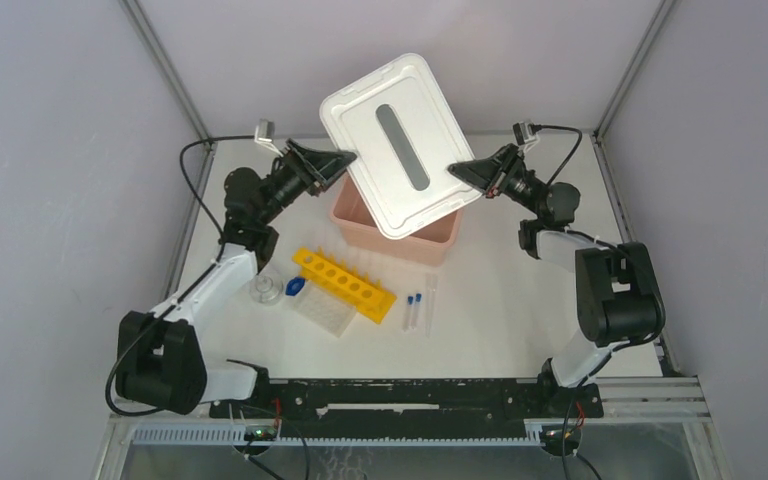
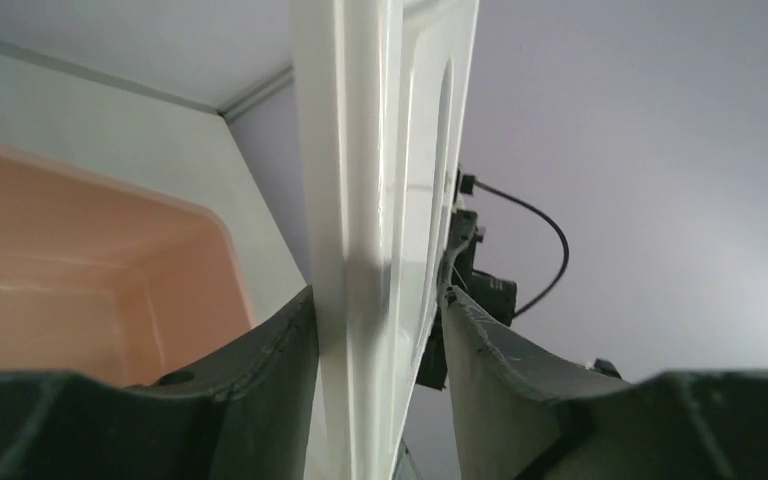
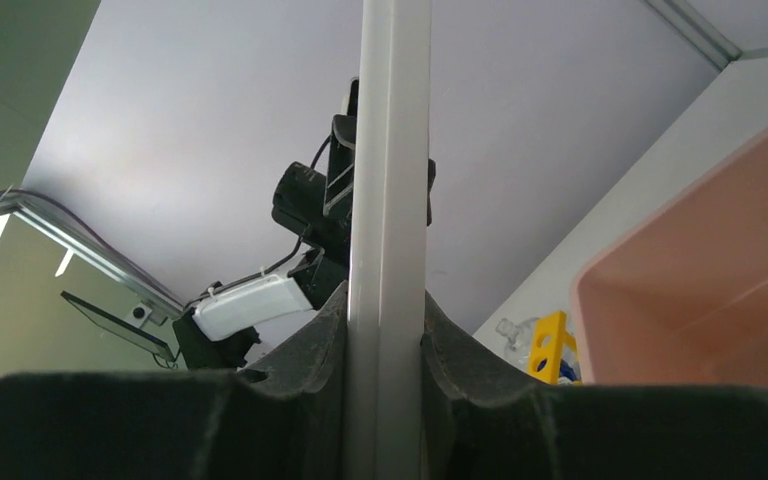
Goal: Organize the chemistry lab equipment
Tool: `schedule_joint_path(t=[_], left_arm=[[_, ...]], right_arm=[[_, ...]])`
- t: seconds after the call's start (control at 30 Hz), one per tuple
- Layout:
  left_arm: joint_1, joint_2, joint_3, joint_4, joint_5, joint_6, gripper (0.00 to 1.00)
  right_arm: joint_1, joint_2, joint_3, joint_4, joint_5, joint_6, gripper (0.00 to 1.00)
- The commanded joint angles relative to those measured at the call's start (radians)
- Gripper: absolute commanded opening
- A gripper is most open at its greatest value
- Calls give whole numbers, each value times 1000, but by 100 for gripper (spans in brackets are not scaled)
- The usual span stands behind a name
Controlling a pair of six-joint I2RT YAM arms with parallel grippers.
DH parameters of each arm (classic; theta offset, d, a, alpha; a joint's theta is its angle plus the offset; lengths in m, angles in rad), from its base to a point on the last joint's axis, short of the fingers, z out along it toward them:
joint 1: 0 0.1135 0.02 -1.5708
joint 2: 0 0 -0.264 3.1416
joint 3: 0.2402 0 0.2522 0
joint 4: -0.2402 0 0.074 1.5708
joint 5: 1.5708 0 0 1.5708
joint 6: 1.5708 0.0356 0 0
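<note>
The white lid with a grey slot (image 1: 400, 140) hangs tilted above the open pink box (image 1: 430, 235). My left gripper (image 1: 335, 160) is opening at its left edge and my right gripper (image 1: 465, 172) is shut on its right edge. In the left wrist view the lid (image 2: 370, 200) stands edge-on in my left gripper (image 2: 375, 330). In the right wrist view the lid (image 3: 390, 200) sits clamped in my right gripper (image 3: 385, 320). On the table lie the yellow tube rack (image 1: 345, 283), the clear well plate (image 1: 322, 310), two blue-capped vials (image 1: 413, 310), a thin clear tube (image 1: 430, 298) and round glassware (image 1: 266, 290).
The pink box shows in the left wrist view (image 2: 80, 270) and in the right wrist view (image 3: 700, 290). The rack's end (image 3: 550, 345) and the glassware (image 3: 510, 335) show beside the box in the right wrist view. Grey walls close in the table at back and sides.
</note>
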State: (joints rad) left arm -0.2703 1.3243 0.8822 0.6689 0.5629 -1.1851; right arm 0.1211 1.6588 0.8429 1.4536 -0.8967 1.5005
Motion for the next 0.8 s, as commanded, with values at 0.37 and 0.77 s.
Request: schedule_joint_path(t=[0.37, 0.77], left_arm=[[72, -296, 129, -717, -380, 477, 57], [71, -433, 107, -1175, -758, 610, 54]], right_arm=[[-12, -111, 44, 65, 87, -25, 0], [-19, -141, 19, 45, 142, -37, 0]])
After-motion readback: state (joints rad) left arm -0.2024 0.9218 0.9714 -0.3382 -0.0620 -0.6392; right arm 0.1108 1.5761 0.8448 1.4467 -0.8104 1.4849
